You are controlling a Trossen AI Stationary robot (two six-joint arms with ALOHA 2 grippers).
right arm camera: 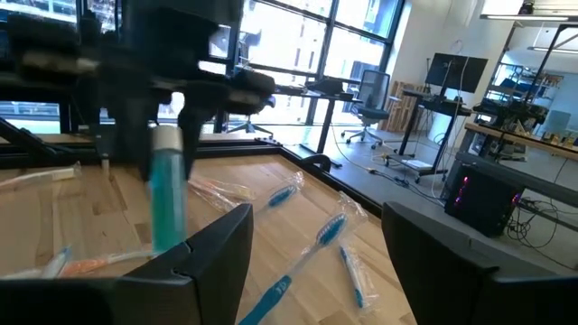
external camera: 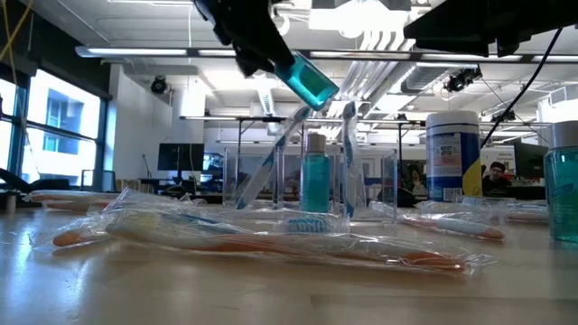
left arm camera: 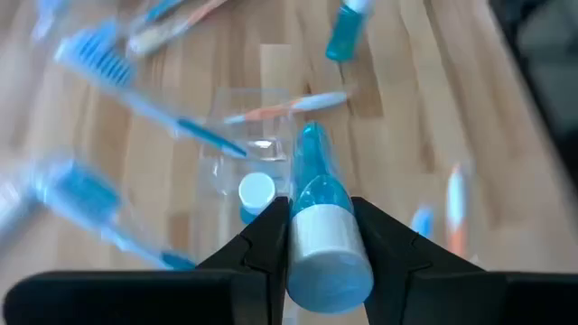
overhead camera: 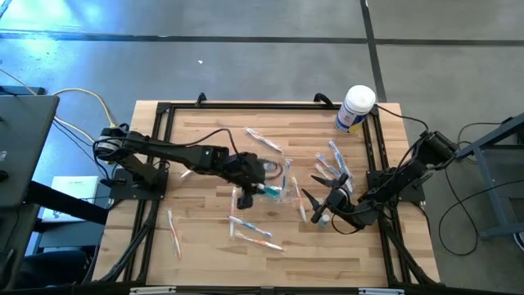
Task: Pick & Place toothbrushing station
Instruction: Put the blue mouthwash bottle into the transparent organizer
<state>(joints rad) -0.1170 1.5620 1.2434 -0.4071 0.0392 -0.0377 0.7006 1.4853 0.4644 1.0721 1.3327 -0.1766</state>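
Station: the clear toothbrushing station (overhead camera: 282, 190) stands mid-table, well short of the white canister (overhead camera: 354, 109), already holding brushes.
Handling: likely light, rigid, slippery; take it by a wall.
Left gripper (left arm camera: 318, 236): above the station, clamped on a blue bottle (left arm camera: 318, 236).
Right gripper (overhead camera: 315, 205): beside the station, fingers apart, empty.

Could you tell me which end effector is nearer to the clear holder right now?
Left. The left end effector hangs beside the clear holder; the right end effector sits farther away.
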